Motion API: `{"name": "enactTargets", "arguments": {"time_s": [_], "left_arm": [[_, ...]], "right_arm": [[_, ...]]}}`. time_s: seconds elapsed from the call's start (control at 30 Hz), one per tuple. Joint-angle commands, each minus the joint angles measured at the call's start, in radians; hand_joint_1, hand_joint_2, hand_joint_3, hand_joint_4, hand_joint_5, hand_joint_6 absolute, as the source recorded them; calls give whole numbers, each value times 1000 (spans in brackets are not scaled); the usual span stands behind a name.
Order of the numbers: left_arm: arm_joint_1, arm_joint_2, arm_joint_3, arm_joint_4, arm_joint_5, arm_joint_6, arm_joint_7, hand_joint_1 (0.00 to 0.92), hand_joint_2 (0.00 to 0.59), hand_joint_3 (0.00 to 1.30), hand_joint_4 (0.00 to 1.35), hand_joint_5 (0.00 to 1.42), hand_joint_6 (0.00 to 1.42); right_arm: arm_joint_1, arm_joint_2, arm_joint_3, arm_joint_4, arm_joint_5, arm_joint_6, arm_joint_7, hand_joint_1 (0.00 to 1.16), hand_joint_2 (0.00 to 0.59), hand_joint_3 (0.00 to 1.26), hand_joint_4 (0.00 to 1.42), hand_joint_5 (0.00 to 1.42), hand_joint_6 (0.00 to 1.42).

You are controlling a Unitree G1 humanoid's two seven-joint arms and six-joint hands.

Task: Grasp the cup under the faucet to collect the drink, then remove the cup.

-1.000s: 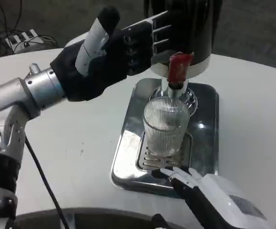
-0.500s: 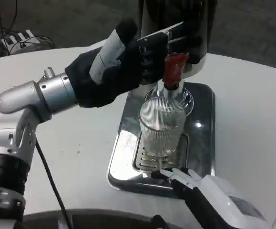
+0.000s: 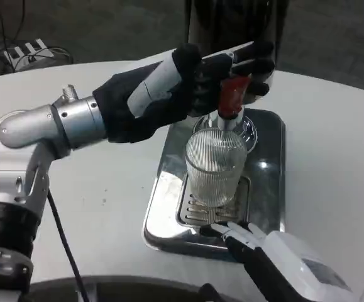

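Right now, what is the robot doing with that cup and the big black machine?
The robot's left hand reaches to the red tap lever of the black drink dispenser. A ribbed clear cup stands under the faucet on a shiny metal drip tray. The right hand waits by the tray's front edge, not holding the cup.

Clear ribbed cup (image 3: 215, 165) on a silver tray (image 3: 271, 182)
A red tap lever (image 3: 233, 95) on a black dispenser (image 3: 235, 28); a white table (image 3: 106, 189); hands black and white.

Ribbed clear glass cup (image 3: 216, 165); polished mirror-like metal tray (image 3: 271, 189); glossy red plastic faucet lever (image 3: 233, 95); matt white table (image 3: 106, 189).
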Motion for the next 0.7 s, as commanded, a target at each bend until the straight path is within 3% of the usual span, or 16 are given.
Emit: {"name": "enactTargets", "arguments": {"time_s": [0.03, 0.3, 0.7], "left_arm": [[31, 11, -22, -33, 26, -20, -17, 0, 19, 0, 0, 77, 39], [60, 37, -34, -115, 41, -32, -2, 0, 20, 0, 0, 85, 40], [83, 45, -34, -98, 70, -90, 45, 0, 30, 0, 0, 99, 54]], "right_arm": [[5, 12, 5, 0, -1, 2, -3, 707, 499, 165, 74, 0, 0], [3, 17, -1, -6, 1, 3, -12, 707, 499, 165, 74, 0, 0], [4, 15, -6, -18, 2, -1, -7, 709, 499, 165, 83, 0, 0]]}}
